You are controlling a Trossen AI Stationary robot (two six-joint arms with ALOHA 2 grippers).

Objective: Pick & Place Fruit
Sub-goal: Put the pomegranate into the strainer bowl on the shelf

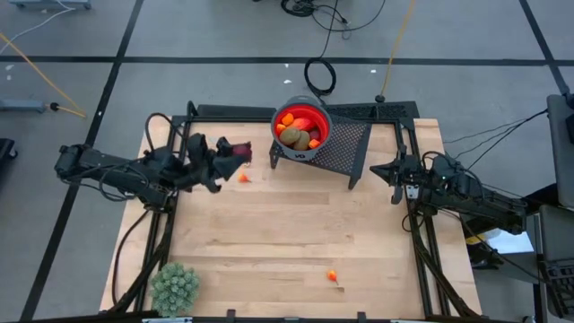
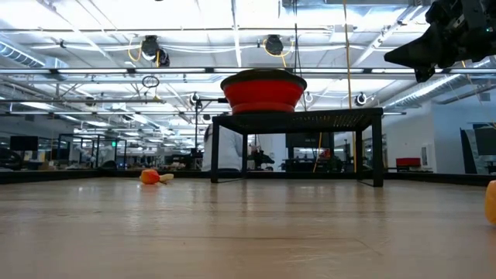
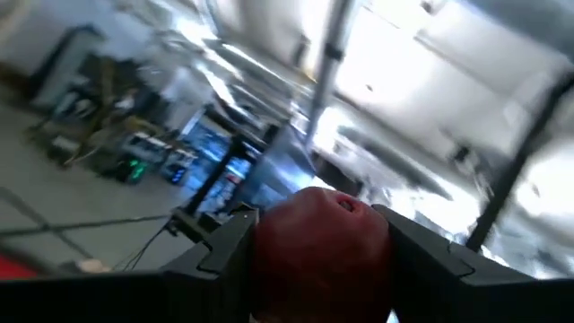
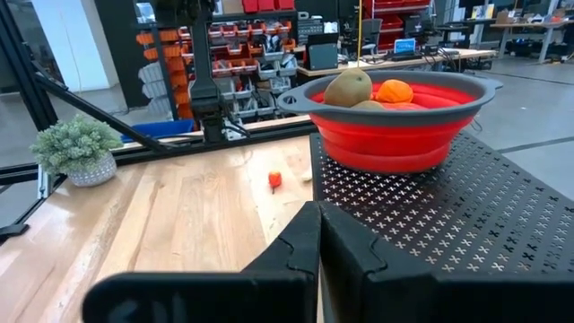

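I'm holding a dark red fruit [image 3: 323, 247] between the left gripper's [image 1: 235, 152] fingers, lifted above the worktop [image 1: 287, 233] beside the red bowl [image 1: 305, 121]. My right gripper [image 1: 395, 170] is waiting, fingers pressed together, near the rack [image 1: 345, 148].

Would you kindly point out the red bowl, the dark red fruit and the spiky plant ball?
red bowl [image 2: 262, 94], low view, outer wall.
dark red fruit [image 3: 321, 247], left wrist view, front face.
spiky plant ball [image 1: 175, 287], high view, top.

Grey floor [image 1: 224, 36], bright ceiling lights [image 2: 93, 15]
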